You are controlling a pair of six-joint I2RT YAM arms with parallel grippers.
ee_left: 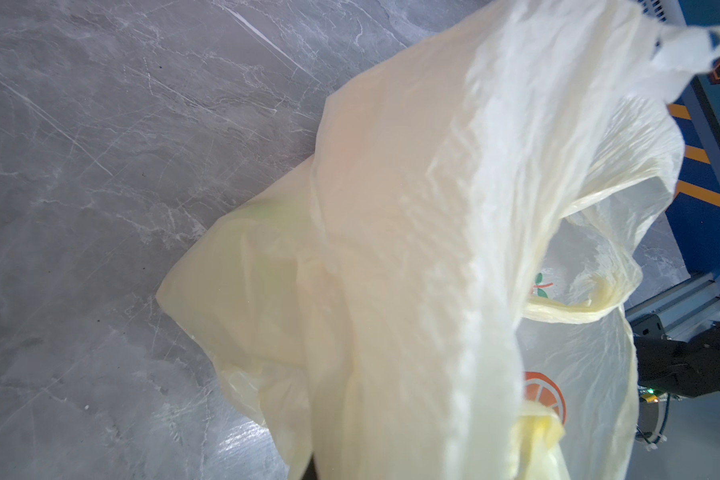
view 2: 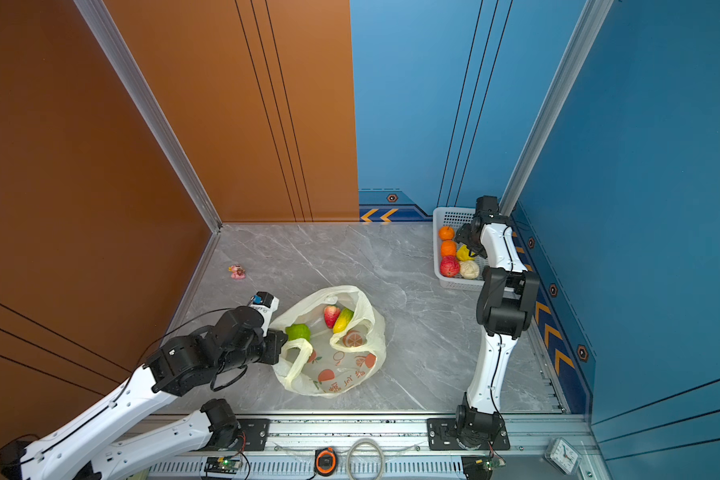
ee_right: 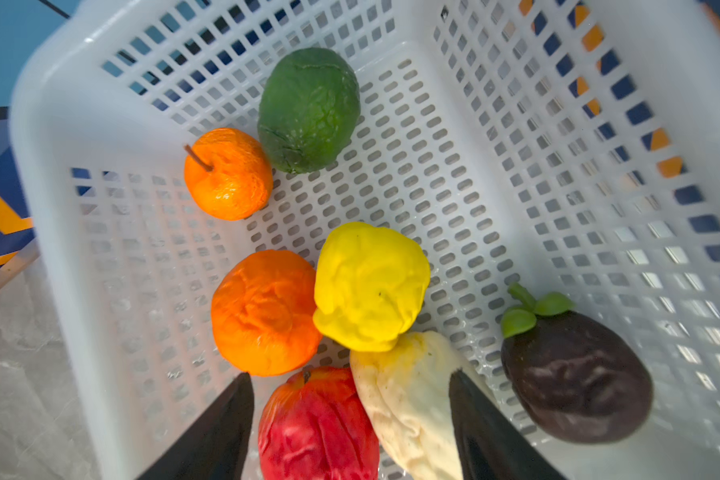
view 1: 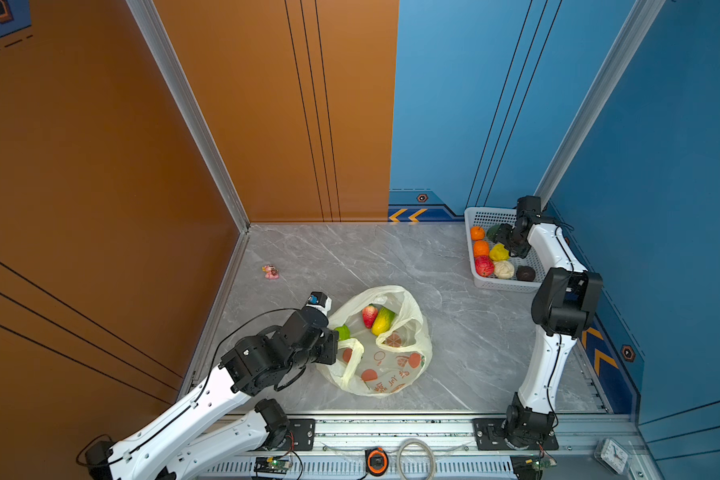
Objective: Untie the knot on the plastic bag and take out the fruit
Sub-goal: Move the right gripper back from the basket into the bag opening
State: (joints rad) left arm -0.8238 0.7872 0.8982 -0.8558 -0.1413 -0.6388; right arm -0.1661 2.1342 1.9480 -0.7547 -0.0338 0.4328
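Note:
The plastic bag (view 1: 385, 374) lies open at mid-table, its two handle strips apart; no knot shows. Inside it lie a red strawberry (view 1: 369, 315), a yellow-green fruit (view 1: 383, 321) and a bright green fruit (view 1: 342, 332). My left gripper (view 1: 336, 337) is shut on the bag's left rim, its fingers buried in plastic (ee_left: 391, 291). My right gripper (ee_right: 350, 376) hangs open over the white basket (ee_right: 38, 124), holding nothing. The basket holds several fruit: two orange (ee_right: 262, 311), dark green (ee_right: 308, 108), yellow (ee_right: 371, 286), red (ee_right: 316, 424), cream (ee_right: 408, 395) and dark brown (ee_right: 574, 378).
The basket (view 1: 481, 216) stands in the back right corner against the blue wall. A tiny pink toy figure (view 1: 270, 272) lies at the far left. Along the front rail sit an orange tape measure (view 1: 377, 460), a cable coil and a clock (view 1: 612, 455).

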